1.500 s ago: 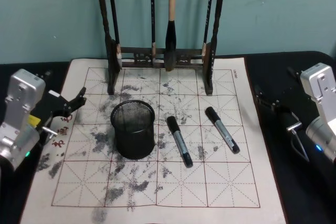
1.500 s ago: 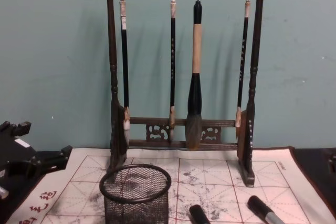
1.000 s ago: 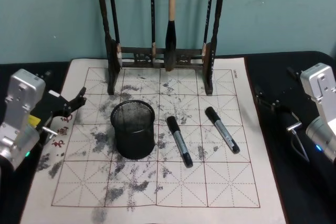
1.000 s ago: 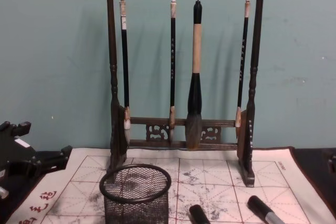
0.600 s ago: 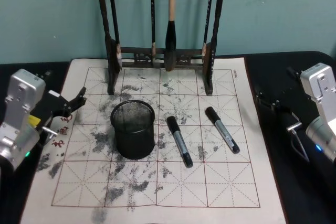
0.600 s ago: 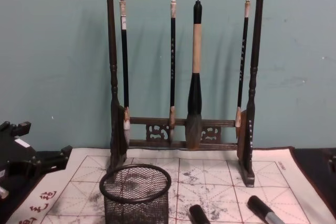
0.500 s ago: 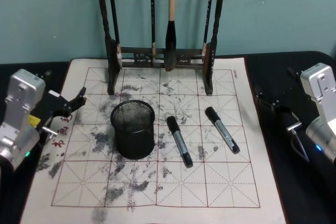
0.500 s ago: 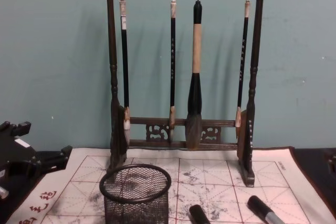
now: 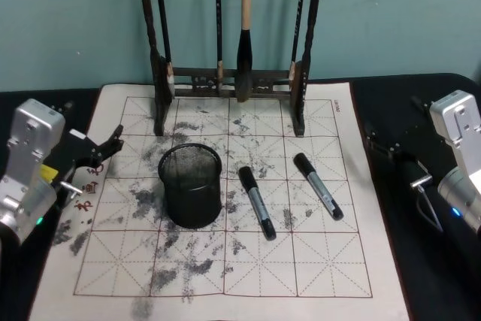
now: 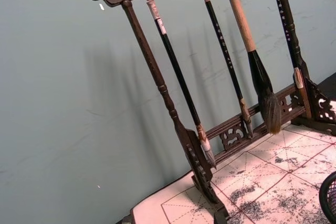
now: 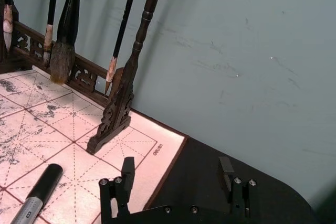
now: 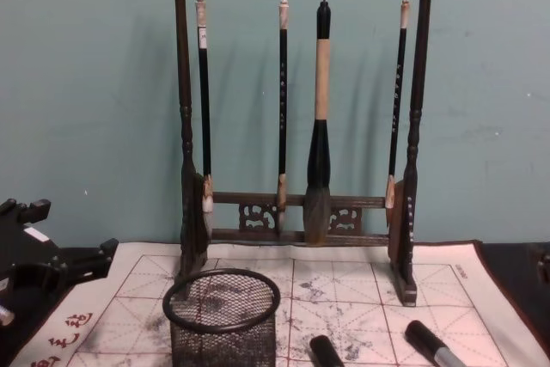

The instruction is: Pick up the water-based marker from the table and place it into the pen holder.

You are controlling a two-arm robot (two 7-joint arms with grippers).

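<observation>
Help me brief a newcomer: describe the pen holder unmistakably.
Find the tall wooden brush rack at the back of the gridded mat. In front of its left post, left of two markers lying flat, stands the pen holder. It alone is an upright black wire-mesh cup.

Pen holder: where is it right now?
In the head view the pen holder stands upright on the mat, just left of the nearer marker, before the brush rack.
</observation>
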